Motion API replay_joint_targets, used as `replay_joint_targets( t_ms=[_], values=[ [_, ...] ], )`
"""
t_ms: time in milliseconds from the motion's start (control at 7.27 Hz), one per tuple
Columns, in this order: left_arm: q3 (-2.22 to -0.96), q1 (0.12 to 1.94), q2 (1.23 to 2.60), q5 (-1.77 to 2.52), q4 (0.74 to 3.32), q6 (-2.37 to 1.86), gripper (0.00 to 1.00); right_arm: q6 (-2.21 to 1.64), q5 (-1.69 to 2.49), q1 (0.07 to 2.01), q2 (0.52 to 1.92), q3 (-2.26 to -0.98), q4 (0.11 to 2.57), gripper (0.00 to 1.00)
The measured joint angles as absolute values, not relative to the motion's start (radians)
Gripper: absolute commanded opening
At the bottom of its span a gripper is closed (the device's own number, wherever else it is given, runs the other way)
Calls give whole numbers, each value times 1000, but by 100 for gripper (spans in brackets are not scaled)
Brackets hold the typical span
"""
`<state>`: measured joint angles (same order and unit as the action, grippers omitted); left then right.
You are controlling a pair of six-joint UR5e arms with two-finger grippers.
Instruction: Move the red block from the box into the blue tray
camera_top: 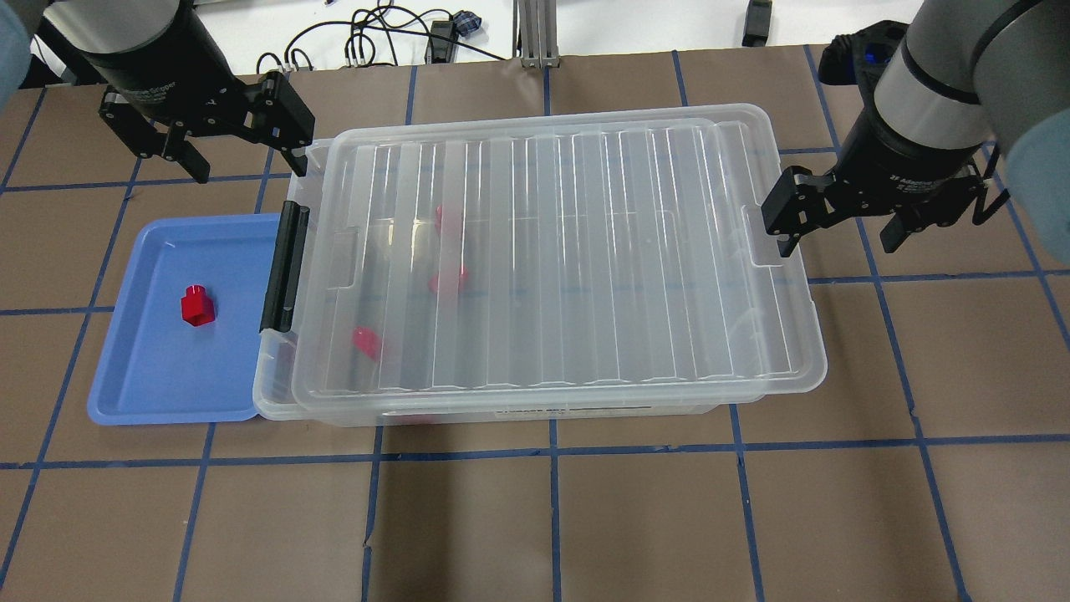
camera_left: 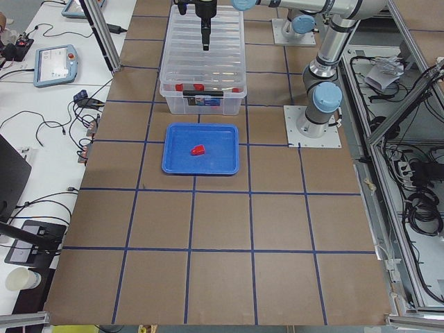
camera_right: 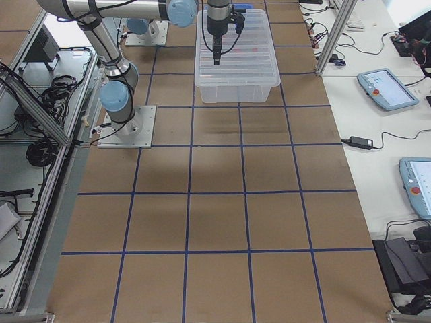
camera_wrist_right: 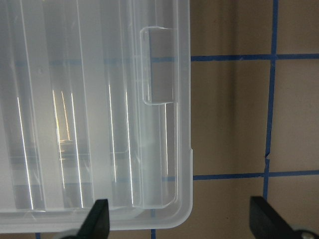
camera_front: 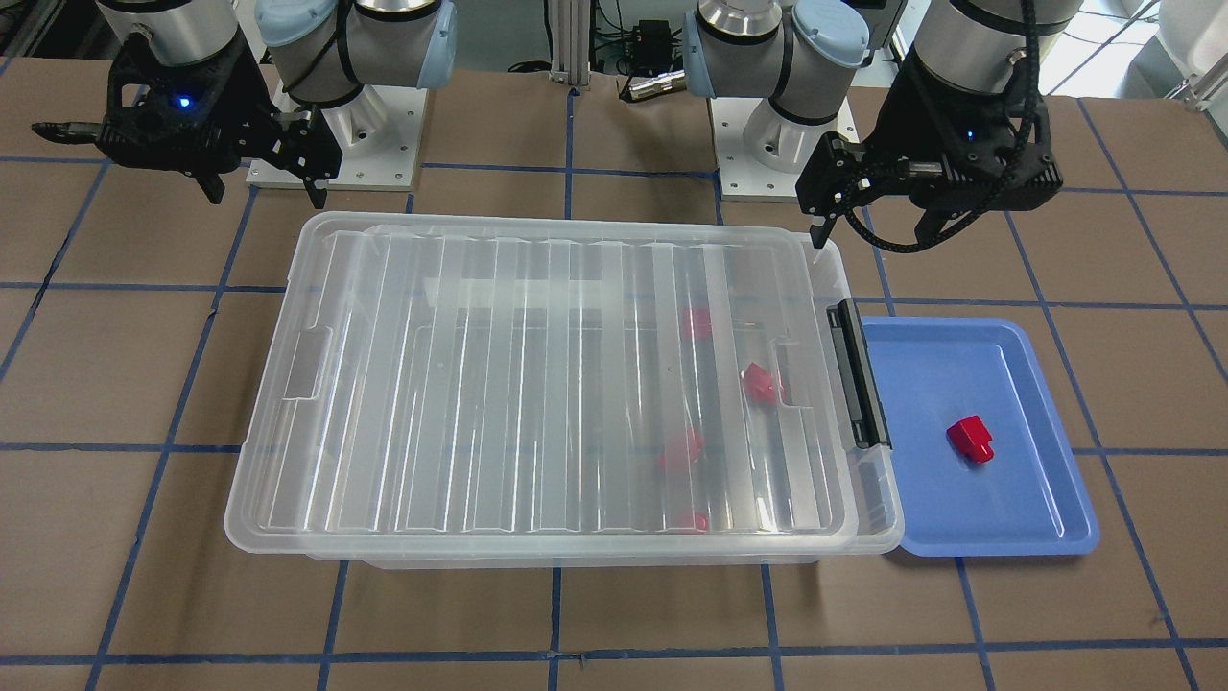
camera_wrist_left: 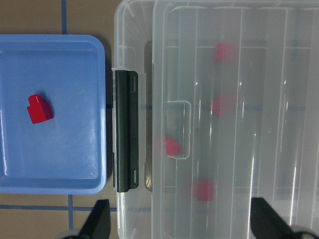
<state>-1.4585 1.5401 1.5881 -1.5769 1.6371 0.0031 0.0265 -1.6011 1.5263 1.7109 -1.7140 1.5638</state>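
Observation:
The box (camera_top: 585, 251) is a clear bin with its ribbed lid on, sitting slightly askew, and a black latch (camera_top: 282, 267) on the end by the blue tray (camera_top: 167, 376). Several red blocks (camera_top: 447, 280) show blurred through the lid. One red block (camera_top: 197, 304) lies in the tray, also seen in the left wrist view (camera_wrist_left: 39, 108). My left gripper (camera_top: 247, 163) hovers open and empty over the latch end. My right gripper (camera_top: 836, 238) hovers open and empty over the box's other end.
The table is brown board with a blue tape grid. Both arm bases (camera_front: 336, 144) stand on white plates behind the box. Cables and an aluminium post (camera_top: 535, 33) lie beyond the far edge.

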Motion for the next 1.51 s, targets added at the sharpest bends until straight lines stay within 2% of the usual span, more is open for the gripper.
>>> replay_joint_targets(
  t_ms=[1513],
  values=[
    [-1458, 1539, 1580, -1577, 1634, 3, 100, 26, -1572, 1527, 1721, -1707, 1553, 100]
  ],
)
